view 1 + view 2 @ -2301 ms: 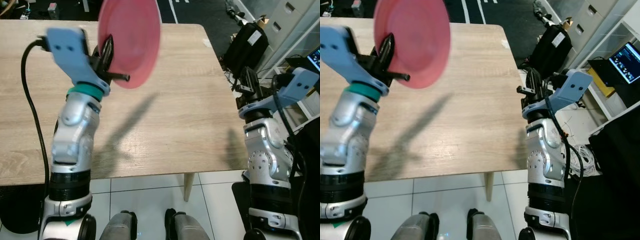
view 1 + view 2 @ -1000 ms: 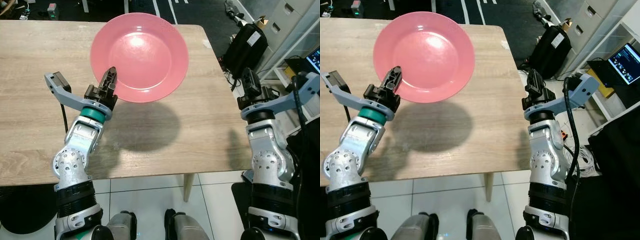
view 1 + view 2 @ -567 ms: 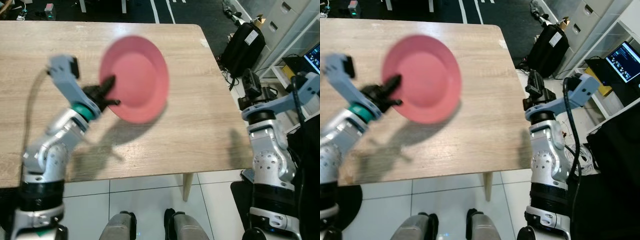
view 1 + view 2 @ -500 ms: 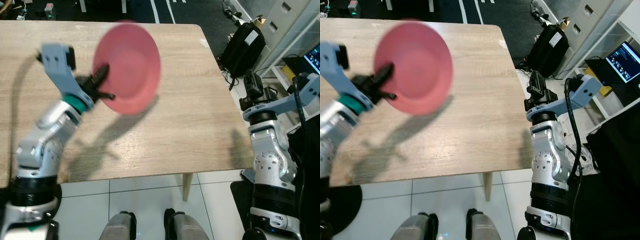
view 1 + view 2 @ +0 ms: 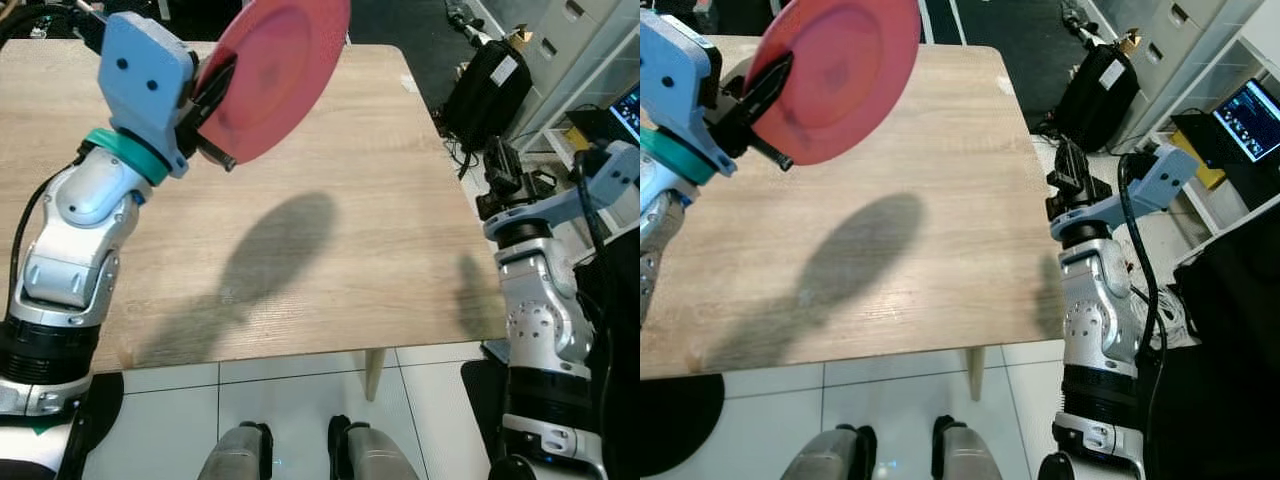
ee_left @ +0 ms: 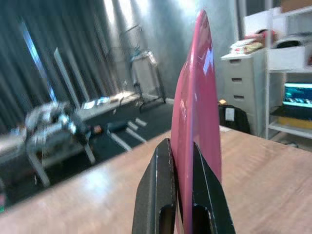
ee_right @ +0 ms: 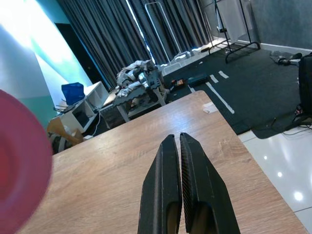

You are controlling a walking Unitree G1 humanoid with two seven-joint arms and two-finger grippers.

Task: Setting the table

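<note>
A round pink plate (image 5: 275,70) is held tilted high above the wooden table (image 5: 330,230), its dark shadow falling on the boards below. My left gripper (image 5: 215,95) is shut on the plate's near rim; in the left wrist view the two black fingers (image 6: 163,195) pinch the plate (image 6: 197,112) edge-on. Off the table's right edge, my right gripper (image 5: 1068,165) is shut with nothing in it. Its fingers (image 7: 178,190) lie pressed together, and the plate (image 7: 19,165) shows blurred at the side.
The table's right corner (image 5: 405,75) and front edge (image 5: 300,350) border white floor tiles. A black bag (image 5: 490,85) and grey drawer cabinets (image 5: 590,40) stand to the right. A lit screen (image 5: 1245,120) sits on a shelf at the far right.
My left arm has turned the plate, tipping it steeper. Its shadow on the table has moved nearer. My right arm has stayed put.
</note>
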